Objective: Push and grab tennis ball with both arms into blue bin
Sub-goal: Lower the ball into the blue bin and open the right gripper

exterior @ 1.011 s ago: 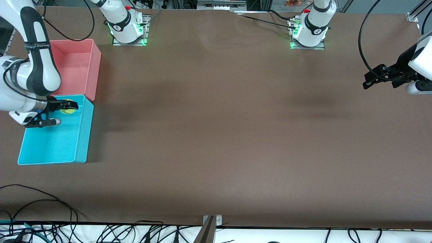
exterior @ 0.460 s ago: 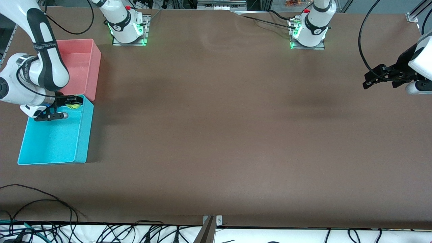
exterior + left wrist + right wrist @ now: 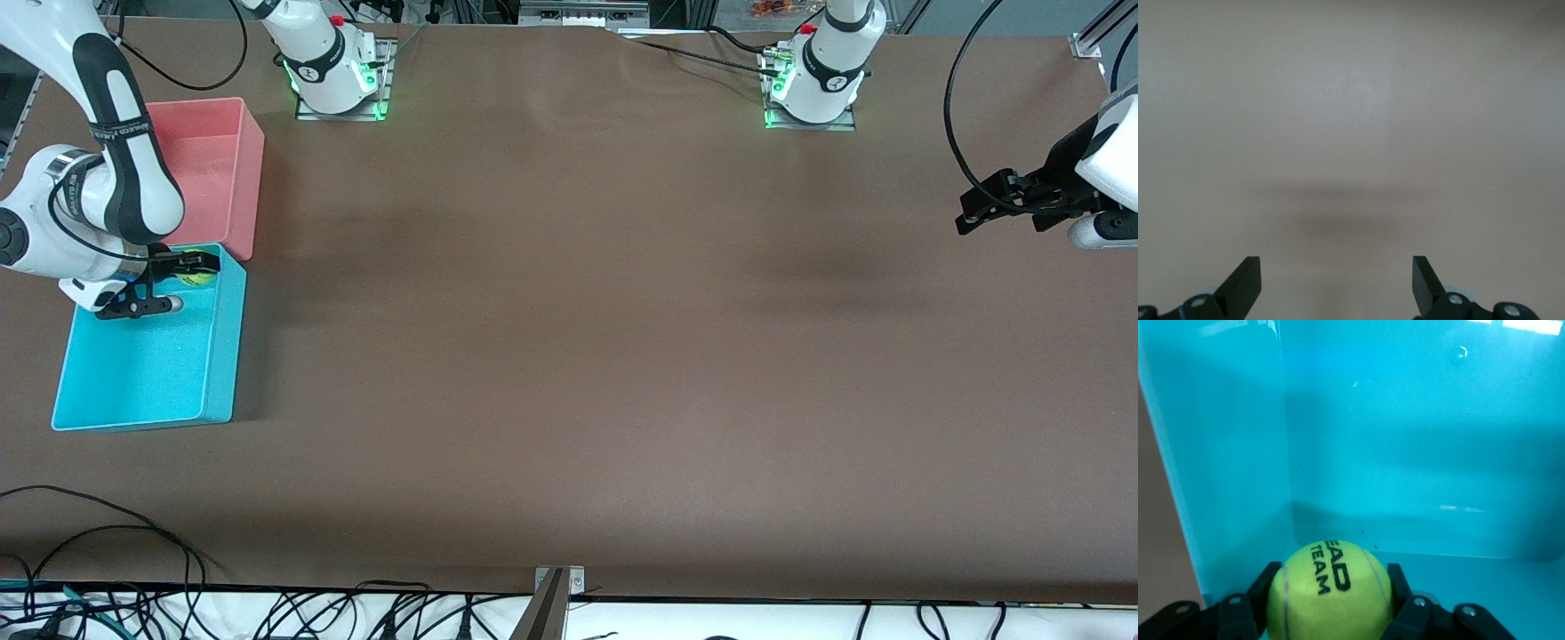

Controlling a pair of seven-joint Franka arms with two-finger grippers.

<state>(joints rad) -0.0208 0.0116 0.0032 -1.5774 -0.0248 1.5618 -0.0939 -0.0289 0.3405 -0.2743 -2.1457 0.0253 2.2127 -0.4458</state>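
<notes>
Robot lab: bolted arm bases point(image 3: 338, 67), cable clutter point(image 3: 267, 613).

Even overhead light — soft shadows, slight glare

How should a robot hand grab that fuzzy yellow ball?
Across its round middle, from above, as the right gripper does now: one finger on each side of the tennis ball, inside the blue bin. A ball has no handle, so squeezing its widest part holds best.

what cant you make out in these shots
- Front view: the right gripper covers most of the tennis ball over the blue bin.
- Right wrist view: the ball's underside is cut off.
- Left wrist view: the left gripper shows only bare table.
</notes>
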